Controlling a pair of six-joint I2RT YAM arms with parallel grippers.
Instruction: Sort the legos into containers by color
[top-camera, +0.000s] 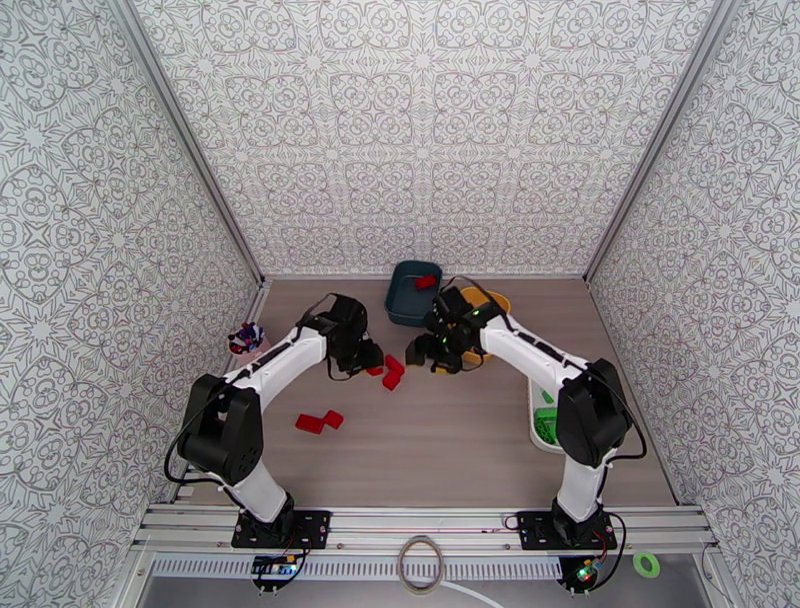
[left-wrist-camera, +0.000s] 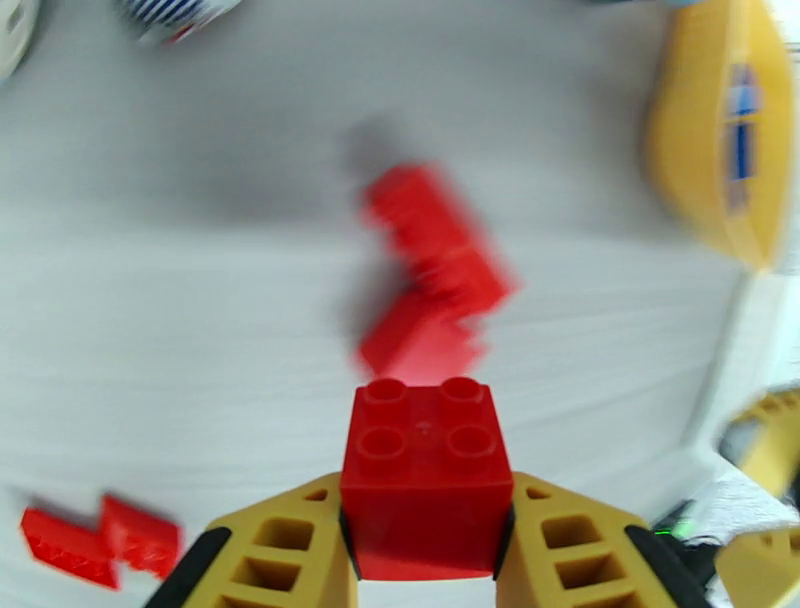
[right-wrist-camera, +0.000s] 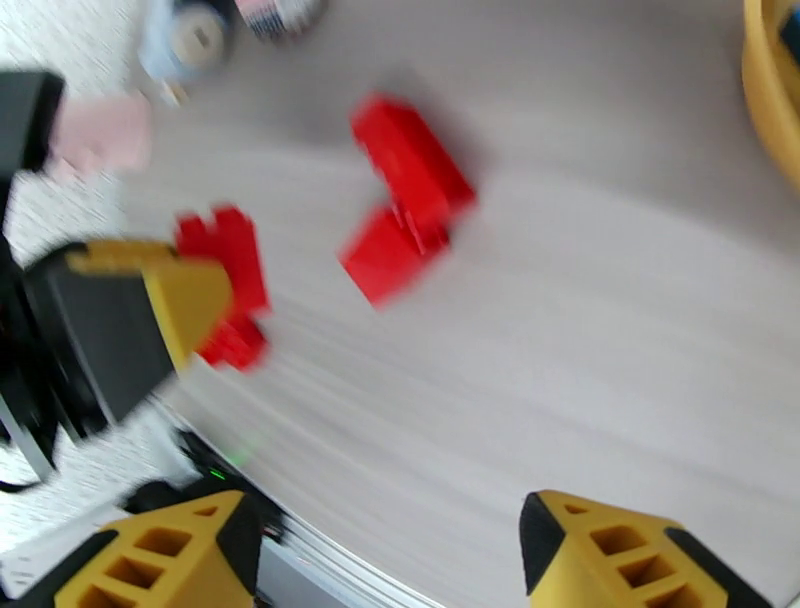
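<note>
My left gripper (left-wrist-camera: 427, 505) is shut on a red two-by-two brick (left-wrist-camera: 426, 460), held just above the table. Just beyond it lie two red bricks (left-wrist-camera: 435, 270) touching each other, and another red pair (top-camera: 318, 422) lies nearer the left arm. My right gripper (right-wrist-camera: 385, 560) stands open with nothing in it, facing the left gripper (top-camera: 370, 357) across the two red bricks (right-wrist-camera: 410, 215). The dark teal bin (top-camera: 410, 300) at the back holds a red brick (top-camera: 427, 282). The yellow bin (left-wrist-camera: 700, 150) holds blue bricks (left-wrist-camera: 740, 130). The white tray (top-camera: 534, 412) at the right holds green bricks (top-camera: 547, 425).
A small pink cup (top-camera: 247, 340) of pens stands at the far left of the table. The right arm (top-camera: 520, 345) covers part of the yellow bin (top-camera: 497, 299). Patterned walls close in the table on three sides.
</note>
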